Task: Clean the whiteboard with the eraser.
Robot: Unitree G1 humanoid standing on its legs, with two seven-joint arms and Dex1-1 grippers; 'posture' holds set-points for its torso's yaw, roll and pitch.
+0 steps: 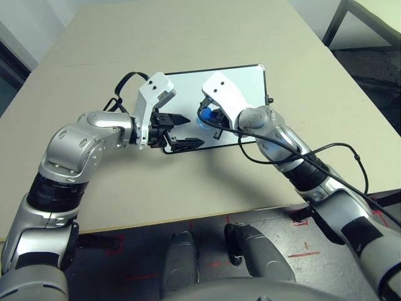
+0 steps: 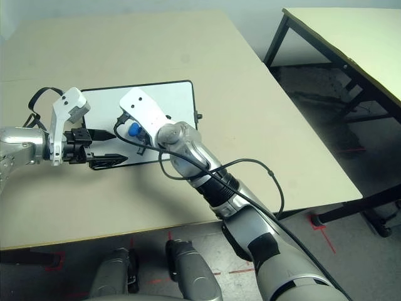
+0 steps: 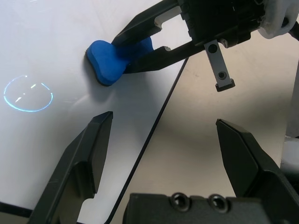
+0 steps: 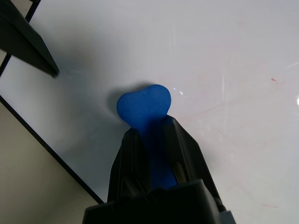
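Blue foam, light and a little squashy by my guess: the eraser [image 4: 142,105] is pinched at its waist between my right gripper [image 4: 156,154] fingers, its free lobe pressed on the whiteboard [image 1: 247,78] just ahead of the fingertips. I'd keep the hold there. My left gripper [image 3: 163,154], fingers spread apart, straddles the board's near edge. No containers here.

Whiteboards: one whiteboard [image 1: 247,81], lying under both pincers.
Erasers: one eraser [image 4: 145,109], clamped between the fingers of the right gripper [image 4: 154,154].
Grippers: two are counted; the left gripper [image 1: 183,132] stands spread beside the right one.
Tables: two are seen.
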